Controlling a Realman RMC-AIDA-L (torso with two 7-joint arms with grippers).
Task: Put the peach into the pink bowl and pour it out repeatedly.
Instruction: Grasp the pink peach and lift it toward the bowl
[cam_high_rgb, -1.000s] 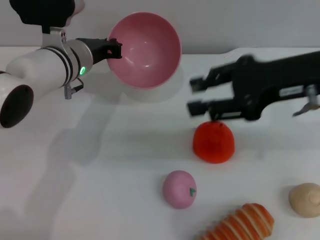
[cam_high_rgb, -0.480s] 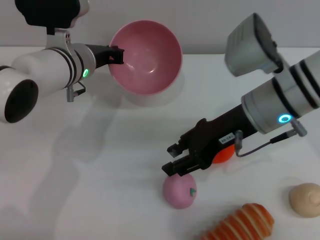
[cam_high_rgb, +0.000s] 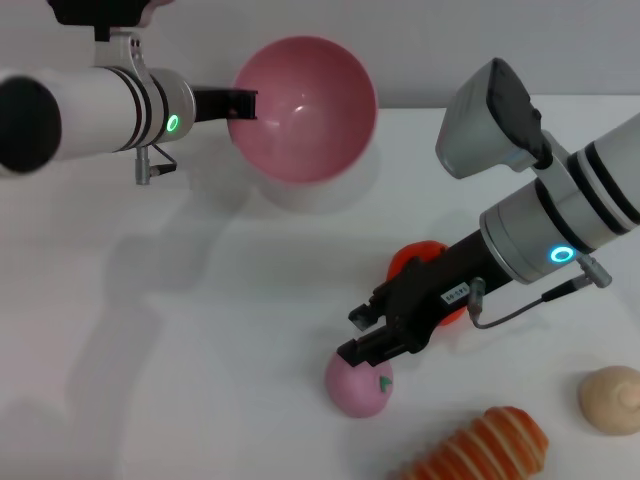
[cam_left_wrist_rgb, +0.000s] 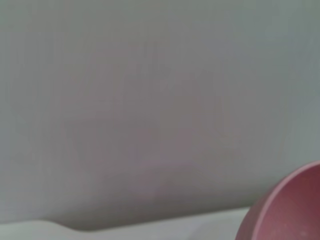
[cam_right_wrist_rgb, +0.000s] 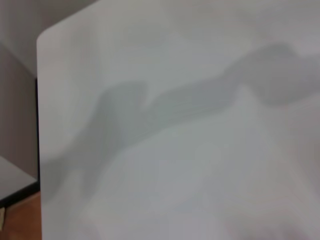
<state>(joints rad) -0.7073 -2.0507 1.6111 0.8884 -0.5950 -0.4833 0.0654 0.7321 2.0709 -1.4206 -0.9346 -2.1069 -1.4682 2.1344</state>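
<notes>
While my right gripper (cam_high_rgb: 362, 334) hangs right over the peach (cam_high_rgb: 359, 380), its two fingers are spread apart with nothing between them, tips sitting at the peach's upper edge, so close I can't tell if they actually touch it. That arm comes in from about 2 o'clock, slanting down toward 8 o'clock across the white table (cam_high_rgb: 200, 350), wrist ring lit up blue, with the grey camera block riding up top. Its black finger section passes over the orange-red fruit (cam_high_rgb: 420, 262), which peeks out from behind it, just past the peach toward 1 o'clock. My left gripper (cam_high_rgb: 238, 103) is clamped on the near rim of the pink bowl (cam_high_rgb: 305, 105), holding it lifted off the table at around 11 o'clock, tipped so the open side faces the head camera, and the inside looks empty. That arm reaches in flat from 9 o'clock, green light on the wrist. My left wrist camera only catches a slice of the bowl's rim against the grey wall. The peach sits on the table at roughly 6 o'clock, well apart from the bowl. A striped orange bread-looking thing (cam_high_rgb: 485, 448) lies at 5 o'clock and a beige lump (cam_high_rgb: 610, 398) sits near the edge at 4 o'clock.
</notes>
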